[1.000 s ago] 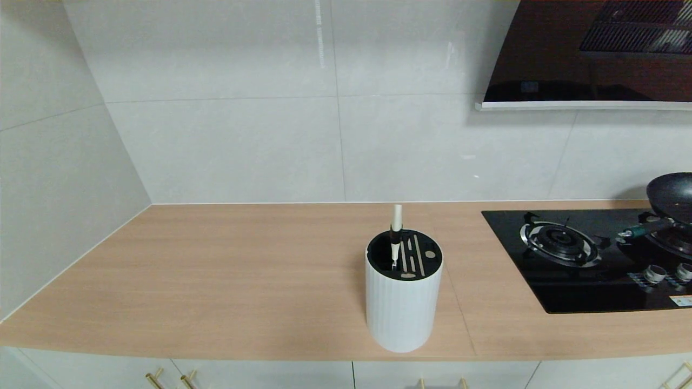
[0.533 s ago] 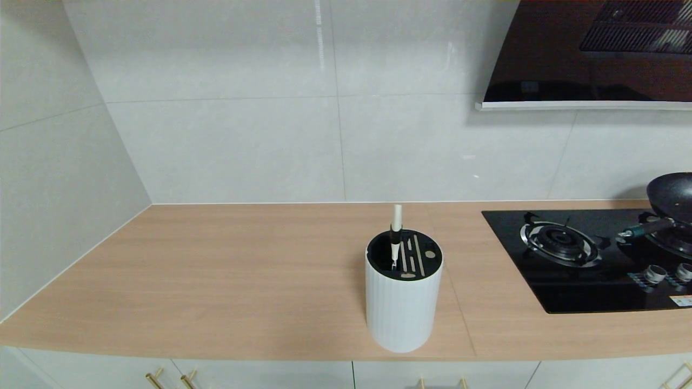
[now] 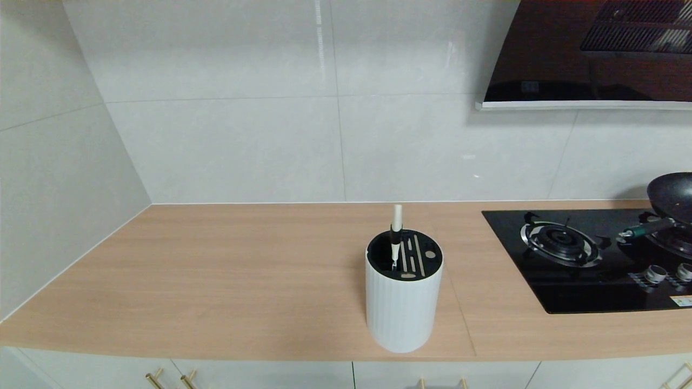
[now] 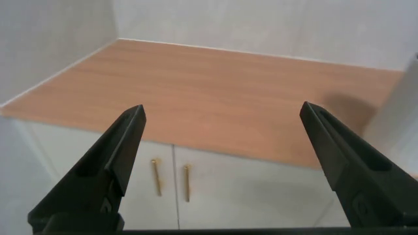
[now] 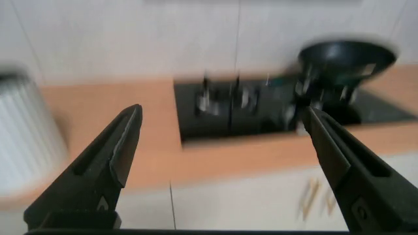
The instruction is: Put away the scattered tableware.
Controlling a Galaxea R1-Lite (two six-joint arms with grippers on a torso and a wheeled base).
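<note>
my left pincer [image 4: 221, 112]: fingers wide apart, holding nothing, out beyond the front edge of the wooden worktop [image 3: 216, 281], above the cupboard doors [image 4: 215, 189].
white ribbed holder [image 3: 403, 310]: upright near the worktop's front edge, right of middle.
cream-handled utensil [image 3: 397, 224]: tableware, standing upright in the holder's left-hand opening.
black hob [image 3: 584, 286]: at the worktop's right end, with a dark pan [image 3: 673, 194] on its far right burner.
my right pincer [image 5: 222, 111]: fingers wide apart, holding nothing, facing the hob.

Ribbed matt-white holder [image 3: 403, 308] on wood-grain counter [image 3: 243, 281], glossy blk hob [image 3: 584, 289].
</note>
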